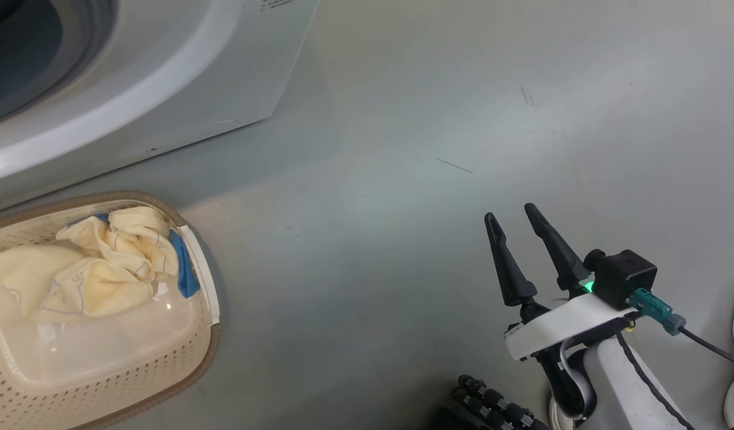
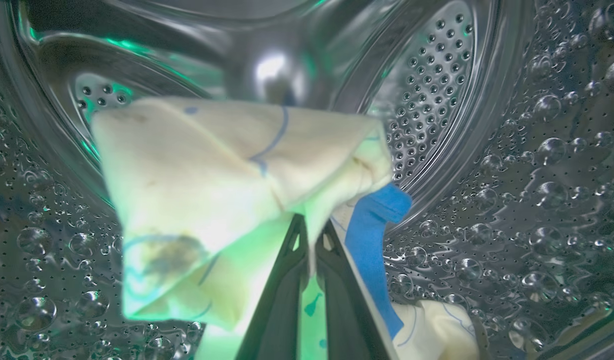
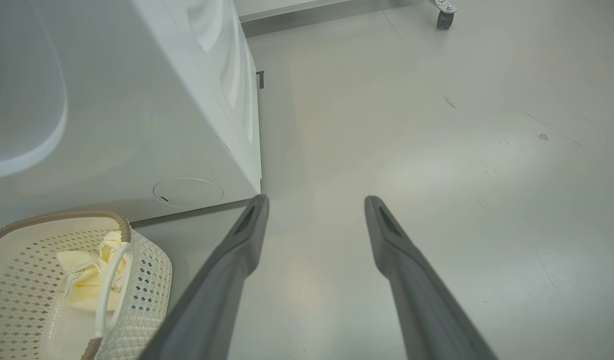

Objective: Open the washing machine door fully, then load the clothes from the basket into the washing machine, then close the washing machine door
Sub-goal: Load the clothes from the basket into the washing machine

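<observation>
left fingers (image 2: 282, 310) shut on soft, light cream-yellow blue-trimmed cloth (image 2: 212, 175) inside perforated steel drum (image 2: 511, 225) | right fingers (image 1: 509, 269) spread, empty, outside drum | likely limp: pinch bunched folds

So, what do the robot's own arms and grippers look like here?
The right gripper has two long, tapering dark fingers on a white bracket, beside a black box camera with a green light, a teal plug and a black cable. Its forearm is white. The left gripper has the same dark fingers.
</observation>
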Tool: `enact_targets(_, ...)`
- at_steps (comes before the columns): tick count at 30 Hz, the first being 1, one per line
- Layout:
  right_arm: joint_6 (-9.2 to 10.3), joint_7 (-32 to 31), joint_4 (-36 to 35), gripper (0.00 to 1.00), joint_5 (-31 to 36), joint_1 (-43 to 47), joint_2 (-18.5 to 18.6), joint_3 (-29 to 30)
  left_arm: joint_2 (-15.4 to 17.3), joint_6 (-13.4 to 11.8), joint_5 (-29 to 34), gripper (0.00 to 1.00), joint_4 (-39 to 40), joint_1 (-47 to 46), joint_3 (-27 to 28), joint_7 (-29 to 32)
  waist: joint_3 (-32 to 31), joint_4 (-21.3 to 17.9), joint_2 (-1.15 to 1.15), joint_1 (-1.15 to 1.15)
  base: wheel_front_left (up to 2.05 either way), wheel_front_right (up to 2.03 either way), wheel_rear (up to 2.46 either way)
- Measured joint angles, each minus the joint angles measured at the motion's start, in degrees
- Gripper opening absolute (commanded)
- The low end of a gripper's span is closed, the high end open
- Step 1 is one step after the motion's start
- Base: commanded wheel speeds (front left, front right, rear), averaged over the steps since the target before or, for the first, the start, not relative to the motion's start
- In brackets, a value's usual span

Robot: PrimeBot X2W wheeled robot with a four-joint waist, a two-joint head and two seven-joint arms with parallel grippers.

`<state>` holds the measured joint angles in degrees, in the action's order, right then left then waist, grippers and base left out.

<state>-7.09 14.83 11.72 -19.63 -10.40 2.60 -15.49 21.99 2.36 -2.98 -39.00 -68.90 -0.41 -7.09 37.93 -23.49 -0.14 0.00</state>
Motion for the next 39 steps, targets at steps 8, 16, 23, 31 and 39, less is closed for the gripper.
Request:
enact_targets(8,0.0,0.0,-0.16,1.0,-0.55,-0.01,-0.11,-0.1,0.19,0.44,-0.16,0.0,-2.08,-3.3,0.14,-3.94,1.91,-0.64,0.0,0.0,0.0,0.0,0.0)
enact_targets(16,0.0,0.0,-0.49,1.0,-0.71,-0.23,-0.16,-0.19,-0.11,-2.32,-1.04,0.0,-0.77,-9.43,3.0,-7.36,2.9,-0.53,0.0,0.0,0.0,0.0,0.0)
enact_targets(23,0.0,0.0,-0.47,1.0,-0.87,-0.36,-0.24,-0.19,-0.65,-2.63,-0.98,0.0,-5.35,-8.66,2.1,-7.56,3.54,-0.29,0.0,0.0,0.0,0.0,0.0)
enact_targets(31,0.0,0.0,-0.1,1.0,-1.09,-0.44,-0.3,0.2,-0.96,-3.0,0.16,0.55,-10.32,-7.04,0.57,-7.55,3.04,0.16,0.0,0.0,0.0,0.0,0.0)
enact_targets(39,0.0,0.0,0.59,1.0,-1.13,-0.48,-0.32,1.03,-2.9,-4.04,0.15,1.0,-17.13,-4.08,0.36,-6.55,0.65,0.69,0.0,0.0,0.0,0.0,0.0)
